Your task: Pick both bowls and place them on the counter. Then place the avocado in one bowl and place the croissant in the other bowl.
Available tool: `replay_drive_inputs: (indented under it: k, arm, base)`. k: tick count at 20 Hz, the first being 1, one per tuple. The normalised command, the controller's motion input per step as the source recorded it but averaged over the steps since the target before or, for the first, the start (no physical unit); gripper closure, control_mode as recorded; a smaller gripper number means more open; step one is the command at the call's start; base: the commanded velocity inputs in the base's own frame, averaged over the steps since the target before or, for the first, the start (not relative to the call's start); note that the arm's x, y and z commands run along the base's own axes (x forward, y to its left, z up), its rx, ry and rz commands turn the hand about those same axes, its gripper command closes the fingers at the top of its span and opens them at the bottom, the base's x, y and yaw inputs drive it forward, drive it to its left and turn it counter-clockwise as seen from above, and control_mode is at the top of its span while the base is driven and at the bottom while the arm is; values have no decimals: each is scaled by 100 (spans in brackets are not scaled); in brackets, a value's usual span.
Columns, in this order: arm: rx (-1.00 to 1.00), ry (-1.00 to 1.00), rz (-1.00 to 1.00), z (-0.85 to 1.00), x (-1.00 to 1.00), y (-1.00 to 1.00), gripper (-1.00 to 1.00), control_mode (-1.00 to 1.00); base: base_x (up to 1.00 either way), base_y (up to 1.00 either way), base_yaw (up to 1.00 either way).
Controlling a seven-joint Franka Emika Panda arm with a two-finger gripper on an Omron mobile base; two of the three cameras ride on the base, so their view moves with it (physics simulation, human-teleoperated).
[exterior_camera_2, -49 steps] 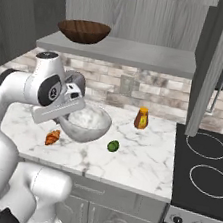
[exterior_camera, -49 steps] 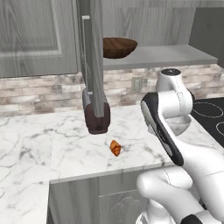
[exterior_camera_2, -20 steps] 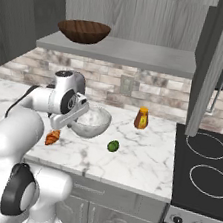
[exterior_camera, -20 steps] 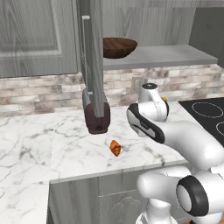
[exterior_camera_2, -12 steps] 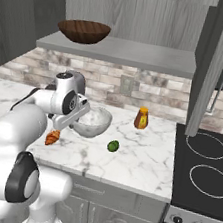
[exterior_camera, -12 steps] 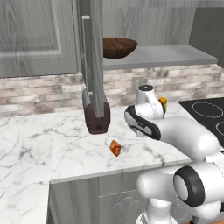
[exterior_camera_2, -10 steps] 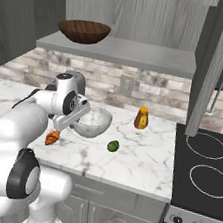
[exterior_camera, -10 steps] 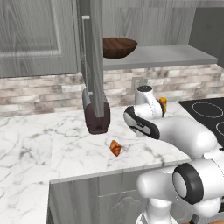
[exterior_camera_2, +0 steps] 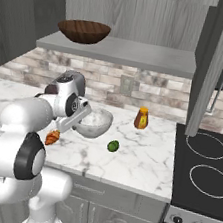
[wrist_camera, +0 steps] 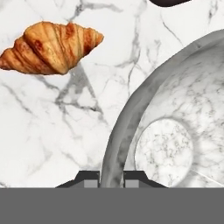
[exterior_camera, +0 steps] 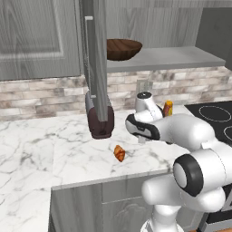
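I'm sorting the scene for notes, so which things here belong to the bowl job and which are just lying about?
Job: marbled bowl, gripper shut on its rim; wooden bowl on the shelf; avocado; croissant; counter.
Lying about: orange bottle, stove.

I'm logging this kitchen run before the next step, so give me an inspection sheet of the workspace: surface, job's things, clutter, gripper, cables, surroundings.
Surface: white marble counter, grey veins.
Job's things: pale stone bowl at the counter, empty; wooden bowl on the grey shelf; croissant and avocado lying on the counter, outside the bowls.
Clutter: orange bottle near the wall; dark red-brown object on the counter.
Gripper: gripper shut on the stone bowl's rim.
Cables: nothing seen.
Surroundings: brick backsplash, grey cabinets, black stovetop.
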Motion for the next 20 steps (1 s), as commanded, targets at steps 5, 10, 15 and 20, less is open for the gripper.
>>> replay_drive_inputs:
  k: [5,10,15,20]
  arm:
    - [0,0,3,-15,19,0,100,-100]
    - [0,0,4,-14,14,0,100,-100]
    - [0,1,6,-18,15,-1,100,-100]
    - [1,2,5,-20,16,-2,100,-100]
  base:
    - [0,0,0]
    - [0,0,0]
    - [0,0,0]
    - [0,0,0]
